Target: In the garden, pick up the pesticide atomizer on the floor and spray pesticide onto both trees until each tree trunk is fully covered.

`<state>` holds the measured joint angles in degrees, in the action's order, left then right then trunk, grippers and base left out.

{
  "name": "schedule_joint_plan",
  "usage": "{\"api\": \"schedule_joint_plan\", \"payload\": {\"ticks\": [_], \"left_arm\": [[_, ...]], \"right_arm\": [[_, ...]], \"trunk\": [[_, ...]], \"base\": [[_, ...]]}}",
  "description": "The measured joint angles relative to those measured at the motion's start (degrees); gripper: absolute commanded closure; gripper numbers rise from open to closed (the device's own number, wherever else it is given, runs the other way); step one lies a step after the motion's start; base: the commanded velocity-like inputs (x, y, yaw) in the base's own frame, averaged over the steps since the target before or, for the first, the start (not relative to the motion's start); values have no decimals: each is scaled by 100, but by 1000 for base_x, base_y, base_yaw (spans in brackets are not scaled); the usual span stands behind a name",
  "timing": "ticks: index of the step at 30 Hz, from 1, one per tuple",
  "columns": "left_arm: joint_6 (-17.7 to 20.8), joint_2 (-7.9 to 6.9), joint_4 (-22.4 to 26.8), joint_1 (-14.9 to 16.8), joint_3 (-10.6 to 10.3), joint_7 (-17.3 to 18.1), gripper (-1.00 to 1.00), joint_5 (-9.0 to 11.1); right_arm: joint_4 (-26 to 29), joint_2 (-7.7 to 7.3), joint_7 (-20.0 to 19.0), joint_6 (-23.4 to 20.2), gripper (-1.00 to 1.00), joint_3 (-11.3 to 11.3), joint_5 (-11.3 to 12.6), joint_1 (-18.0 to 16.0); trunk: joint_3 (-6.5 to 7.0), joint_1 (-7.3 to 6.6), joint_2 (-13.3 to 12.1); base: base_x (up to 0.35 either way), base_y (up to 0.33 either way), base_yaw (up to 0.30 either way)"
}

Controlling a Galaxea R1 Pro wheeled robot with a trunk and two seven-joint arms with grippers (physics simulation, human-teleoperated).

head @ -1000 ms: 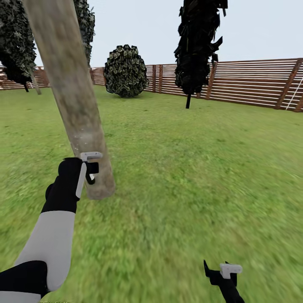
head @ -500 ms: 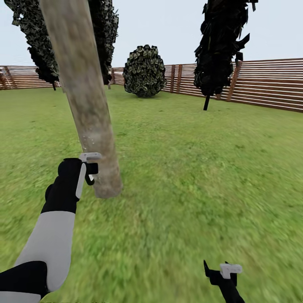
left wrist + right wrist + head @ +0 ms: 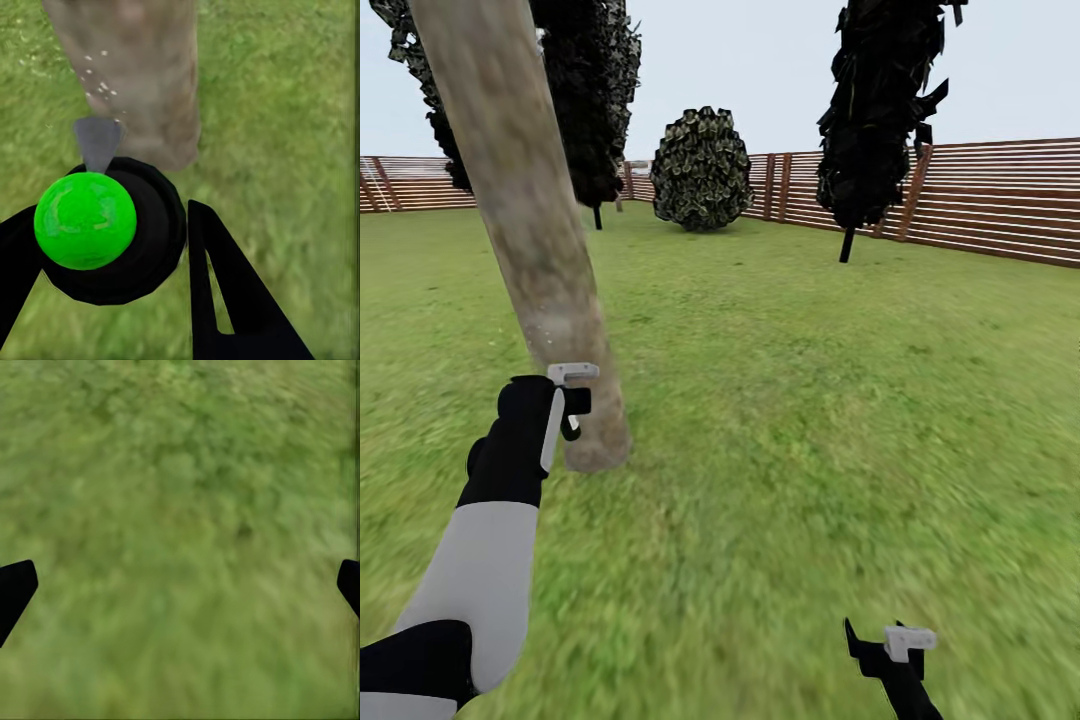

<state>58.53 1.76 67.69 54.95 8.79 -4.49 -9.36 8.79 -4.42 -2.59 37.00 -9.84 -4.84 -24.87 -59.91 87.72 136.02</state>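
Observation:
A thick pale grey-beige mottled tree trunk (image 3: 540, 270) leans up from the grass lawn (image 3: 810, 420) at the left of the head view. My left gripper (image 3: 572, 405) is raised right in front of the trunk's base. In the left wrist view it (image 3: 112, 277) is shut on the pesticide atomizer (image 3: 86, 221), a black body with a bright green round top. The atomizer's grey nozzle (image 3: 97, 141) points at the trunk (image 3: 142, 67), and small white droplets (image 3: 99, 75) speckle the bark. My right gripper (image 3: 888, 648) hangs low over the grass, open and empty, its fingertips (image 3: 15, 592) wide apart.
A brown slatted fence (image 3: 1000, 200) rings the lawn at the back. Dark thin-stemmed cypresses stand at the back right (image 3: 880, 110) and behind the trunk (image 3: 585, 100), with a round bush (image 3: 702, 170) between them. Open grass stretches to the right.
The whole view has shifted, so the camera moved: the background slid right, then the trunk slid a little left. Both arms keep the same pose in the picture.

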Motion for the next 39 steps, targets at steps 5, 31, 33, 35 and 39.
{"api": "schedule_joint_plan", "payload": {"ticks": [5,31,33,35,39], "left_arm": [[0,-14,-1,-1,0,0,100,-8],[0,-18,-8,0,9,0,100,-10],[0,-20,-9,-1,9,0,100,-9],[0,-18,-10,1,9,0,100,-10],[0,-24,-10,-1,9,0,100,-11]], "right_arm": [[0,3,-4,0,-100,0,0,0],[0,12,-5,0,-100,0,-8,0],[0,12,-5,0,-100,0,-8,0],[0,12,-5,0,-100,-1,-8,0],[0,12,-5,0,-100,-1,-8,0]], "trunk": [[0,0,0],[0,0,0],[0,0,0],[0,0,0],[0,0,0]], "base": [[116,-273,16],[34,-273,268],[7,-273,278],[55,-273,278],[84,-273,278]]}}
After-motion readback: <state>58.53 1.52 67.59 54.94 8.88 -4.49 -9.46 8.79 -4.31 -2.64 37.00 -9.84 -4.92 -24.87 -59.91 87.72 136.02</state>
